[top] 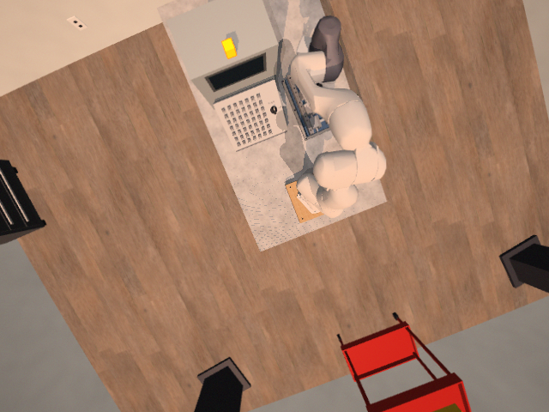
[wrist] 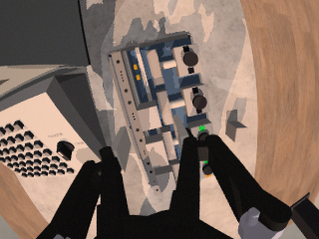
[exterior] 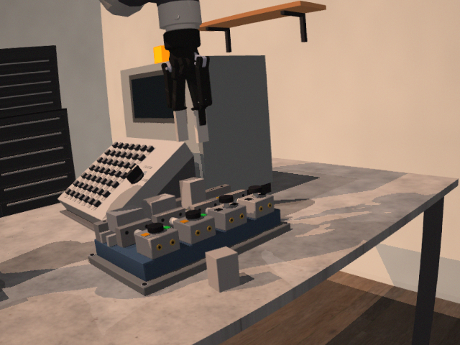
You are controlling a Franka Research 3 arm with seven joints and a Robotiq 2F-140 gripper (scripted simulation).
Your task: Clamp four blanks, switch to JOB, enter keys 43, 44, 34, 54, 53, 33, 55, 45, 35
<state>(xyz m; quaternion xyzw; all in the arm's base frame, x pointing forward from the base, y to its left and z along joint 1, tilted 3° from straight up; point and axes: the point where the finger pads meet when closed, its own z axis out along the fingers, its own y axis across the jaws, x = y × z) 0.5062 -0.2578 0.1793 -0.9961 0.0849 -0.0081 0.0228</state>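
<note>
While the top view hides our claw [exterior: 191, 140] [wrist: 151, 129] under the arm [top: 350, 126] [exterior: 180, 15], the exterior view shows it partly open, gripping nothing. Left to right there, we count one keyboard [top: 249, 118] [exterior: 118, 169] [wrist: 37, 144], three blocks [exterior: 192, 192] [wrist: 146, 119] at the vises, four black knobs [exterior: 155, 227] [wrist: 190, 59], two beside lit green lenses, and one upright block [exterior: 223, 269] [wrist: 233, 127] on the table [top: 248, 186] [exterior: 282, 267]. In our wrist view, the claw partly covers the nearer vises.

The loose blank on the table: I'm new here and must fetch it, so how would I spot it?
Find the long blue vise base carrying four valve blocks. Beside it, on the bare tabletop, a plain grey block stands upright. Unlike the blanks at the stations, it stands off the base altogether.
</note>
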